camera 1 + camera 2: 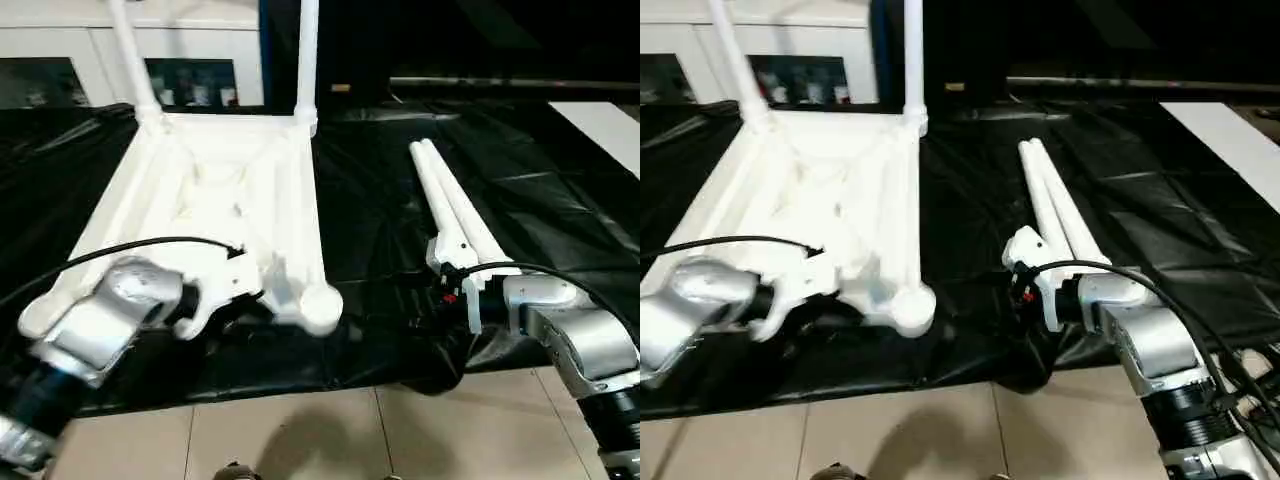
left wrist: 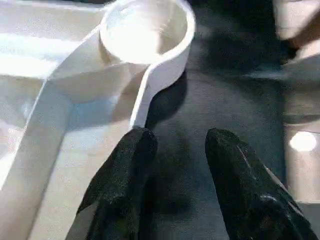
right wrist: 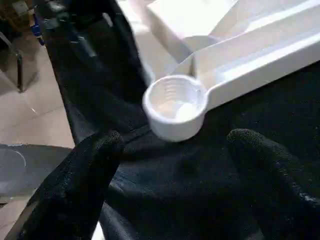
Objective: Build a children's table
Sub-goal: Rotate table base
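Note:
The children's table's white tabletop (image 1: 215,190) lies upside down on the black cloth, ribs up. Two white legs (image 1: 305,60) stand upright in its far corner sockets. Two loose legs (image 1: 455,205) lie side by side on the cloth to the right. My left gripper (image 2: 175,140) is open at the tabletop's near edge, one finger (image 2: 132,155) beside the rim, only cloth between the fingers. The empty near right socket (image 2: 145,30) lies just ahead of it. My right gripper (image 3: 175,145) is open wide and empty by the loose legs' near ends, pointing at that same socket (image 3: 175,107).
The black cloth-covered work table (image 1: 380,330) ends close to me, with tiled floor (image 1: 330,430) below its front edge. A white board (image 1: 605,125) lies at the far right. White cabinets (image 1: 90,50) stand behind. Cables (image 1: 130,245) run over both forearms.

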### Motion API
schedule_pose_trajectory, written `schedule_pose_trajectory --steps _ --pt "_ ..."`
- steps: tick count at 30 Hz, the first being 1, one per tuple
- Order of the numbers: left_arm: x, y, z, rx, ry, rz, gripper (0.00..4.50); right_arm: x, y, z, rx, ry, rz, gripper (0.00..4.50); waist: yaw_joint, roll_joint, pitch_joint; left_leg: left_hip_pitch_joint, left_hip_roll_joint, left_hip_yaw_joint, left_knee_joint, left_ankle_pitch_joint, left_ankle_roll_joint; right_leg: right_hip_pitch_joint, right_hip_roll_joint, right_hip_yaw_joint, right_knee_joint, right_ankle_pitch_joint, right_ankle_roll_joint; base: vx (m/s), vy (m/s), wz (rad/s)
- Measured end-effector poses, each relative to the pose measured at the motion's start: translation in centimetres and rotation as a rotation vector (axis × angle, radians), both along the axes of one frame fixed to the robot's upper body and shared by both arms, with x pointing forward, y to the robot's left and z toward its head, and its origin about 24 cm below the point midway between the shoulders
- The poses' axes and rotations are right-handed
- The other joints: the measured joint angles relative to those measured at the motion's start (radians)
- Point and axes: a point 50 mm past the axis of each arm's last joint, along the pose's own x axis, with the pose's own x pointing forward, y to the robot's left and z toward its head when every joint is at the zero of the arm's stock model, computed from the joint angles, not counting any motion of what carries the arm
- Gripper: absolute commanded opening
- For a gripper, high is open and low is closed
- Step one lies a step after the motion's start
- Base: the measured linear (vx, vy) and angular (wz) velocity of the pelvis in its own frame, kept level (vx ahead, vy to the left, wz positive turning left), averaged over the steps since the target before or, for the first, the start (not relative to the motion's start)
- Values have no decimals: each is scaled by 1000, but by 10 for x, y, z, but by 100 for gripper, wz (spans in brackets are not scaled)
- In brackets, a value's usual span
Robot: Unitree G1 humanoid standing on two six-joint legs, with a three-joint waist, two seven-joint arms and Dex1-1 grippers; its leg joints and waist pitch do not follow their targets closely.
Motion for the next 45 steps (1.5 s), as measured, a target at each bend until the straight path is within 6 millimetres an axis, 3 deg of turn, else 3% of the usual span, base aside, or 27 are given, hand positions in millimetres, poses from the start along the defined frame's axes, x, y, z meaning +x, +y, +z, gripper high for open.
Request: schedule_pose_trajectory --steps 9,12,16,20,28,30,32,34,35,36,37,38,39,40,41,43,44,45 --pt "18 -5 4 -44 -147 145 216 2 0 0 -30 -26 -16 386 1 -1 0 -2 0 0 2 0 0 0 0 0 -1 0 0 0 0 0" --pt "14 -12 18 -181 -183 146 216 4 0 2 -17 -58 -59 386 1 -1 0 -3 0 0 3 0 0 0 -1 0 0 0 0 0 0 0" --pt "4 -28 40 -502 -258 207 216 12 0 9 68 -131 -262 386 0 -1 -1 -7 0 1 4 0 0 0 -1 0 -2 0 -2 0 0 0" --pt "11 -29 52 -662 -441 558 216 20 2 0 98 -151 -600 386 -4 0 -2 -8 0 1 4 0 0 0 -1 0 -2 -1 0 0 0 0" --pt "5 -10 20 -548 -570 1019 216 17 -8 -18 58 -192 -948 386 -24 2 -3 -8 -1 -1 3 0 0 -1 1 -1 -7 -2 8 0 0 0" --pt "7 -6 19 -495 -610 1057 216 18 -6 -17 33 -224 -954 386 -32 5 -4 -8 6 -8 3 0 0 2 8 -2 -15 1 6 0 0 0" --pt "8 -3 21 -463 -648 1089 216 18 1 -16 34 -237 -944 386 -51 10 -4 -7 20 -22 2 1 -2 13 22 -12 -28 11 -9 9 -50 1" --pt "9 -1 23 -467 -664 1121 216 19 8 -14 56 -235 -941 386 -62 11 -5 -6 39 -26 2 4 -8 13 30 -27 -11 2 -36 16 -99 5" --pt "10 0 24 -479 -666 1138 216 21 10 -12 62 -242 -934 386 -67 7 -8 -5 45 -25 2 7 -10 4 31 -33 7 -12 -54 17 -119 5" --pt "10 -1 24 -486 -662 1144 216 22 10 -10 64 -250 -933 386 -69 5 -9 -4 44 -15 5 7 -9 1 33 -35 16 -20 -53 12 -123 2" --pt "10 -4 23 -502 -651 1147 216 22 7 -10 59 -258 -937 386 -62 3 -9 -13 38 -13 27 -19 33 -2 36 -33 20 -23 -51 4 -119 0" --pt "10 -8 23 -512 -643 1136 216 21 5 -10 53 -262 -941 386 -55 3 -8 -19 17 -12 47 -37 64 -3 36 -33 19 -28 -45 4 -119 0" --pt "11 -14 23 -525 -631 1116 216 21 3 -10 46 -265 -939 386 -49 3 -8 -17 -10 -12 43 -39 67 -3 37 -32 19 -28 -44 -12 -116 0" --pt "11 -18 24 -530 -624 1092 216 21 2 -10 40 -269 -930 386 -38 3 -8 -17 -32 -23 39 -34 59 -5 45 -32 16 -27 -44 -22 -90 -11" --pt "11 -18 23 -528 -623 1089 216 21 4 -10 41 -269 -919 386 -31 3 -8 -17 -32 -30 36 -33 56 -5 49 -35 12 -27 -43 -22 -90 -11" --pt "11 -20 23 -529 -621 1084 216 21 8 -10 43 -265 -895 386 -28 6 -10 -18 -24 -31 29 -23 37 -4 58 -41 -1 -17 -42 -9 -35 -6" --pt "11 -21 23 -531 -619 1082 216 21 9 -10 44 -264 -892 386 -27 6 -10 -23 -25 -47 26 -21 35 0 52 -54 -4 -14 -46 0 0 0" --pt "11 -22 23 -535 -617 1078 216 21 8 -11 41 -263 -895 386 -31 10 -11 -31 -30 -65 27 -20 34 5 41 -79 -10 -13 -49 -8 -7 29"
